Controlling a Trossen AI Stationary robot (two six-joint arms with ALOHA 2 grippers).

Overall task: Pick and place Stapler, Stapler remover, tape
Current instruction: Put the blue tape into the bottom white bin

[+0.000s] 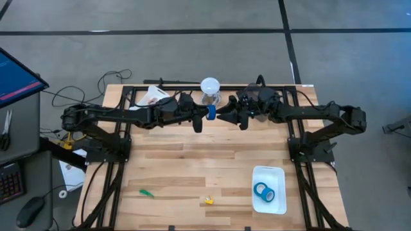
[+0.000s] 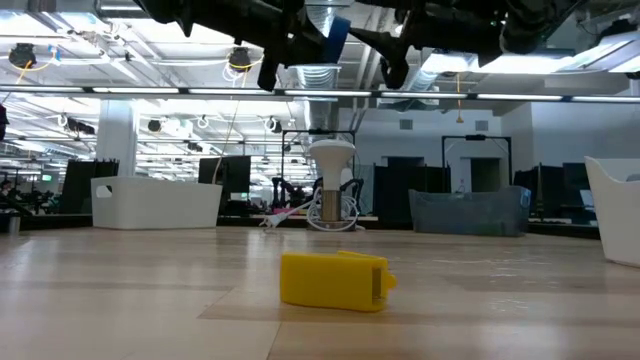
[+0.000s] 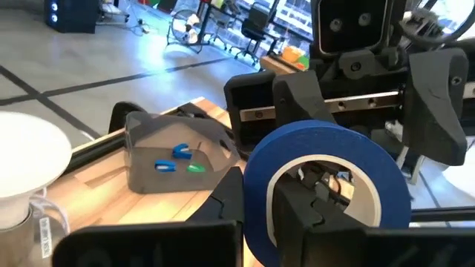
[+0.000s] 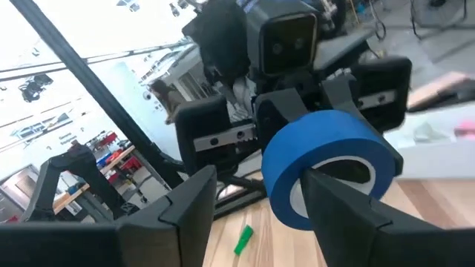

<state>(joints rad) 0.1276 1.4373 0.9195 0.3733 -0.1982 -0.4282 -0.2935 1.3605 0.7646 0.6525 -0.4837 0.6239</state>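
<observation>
Held a blue tape roll [image 1: 211, 112] aloft over the far middle of the bench [image 1: 192, 160], held by my left tool alone where my two tools met tip to tip: left tool [image 1: 207, 113] had one finger through the core and one outside the band, gripping it, while the right tool [image 1: 219, 116] stood spread either side of the roll, not yet clamped. The roll's axis ran along the line between the arms; the white tray [image 1: 280, 173] with another roll [image 1: 262, 191] lay near my right side, so the right arm was nearer it. No readable writing anywhere.
</observation>
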